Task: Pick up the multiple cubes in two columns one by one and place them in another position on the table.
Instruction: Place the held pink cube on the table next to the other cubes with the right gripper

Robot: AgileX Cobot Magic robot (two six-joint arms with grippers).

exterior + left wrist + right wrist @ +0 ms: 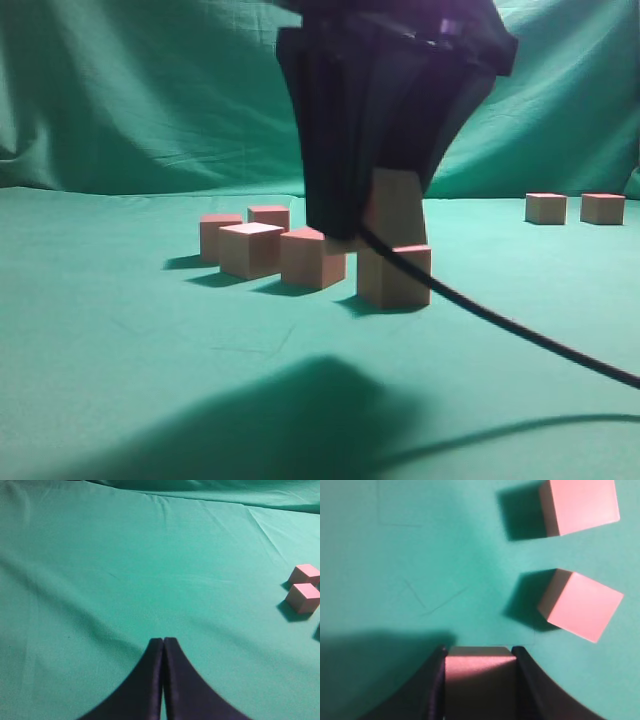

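Observation:
My right gripper [345, 225] is shut on one cube [396, 205], which sits between its dark fingers [431, 680] in the right wrist view and hangs above the green table [120, 330]. Just below and behind it stands another cube [395, 277]. Several more cubes sit in a group to the left, among them a near one [312, 258], a lighter one [250, 249] and a far one [268, 215]. The right wrist view shows two loose cubes [580, 505] [582, 606] ahead on the right. My left gripper [163, 641] is shut and empty over bare cloth.
Two separate cubes [546, 207] [602, 208] stand at the far right of the table. The left wrist view has two cubes [305, 573] [302, 598] at its right edge. A black cable [520, 335] trails from the right arm. A draped green backdrop [150, 90] closes the rear.

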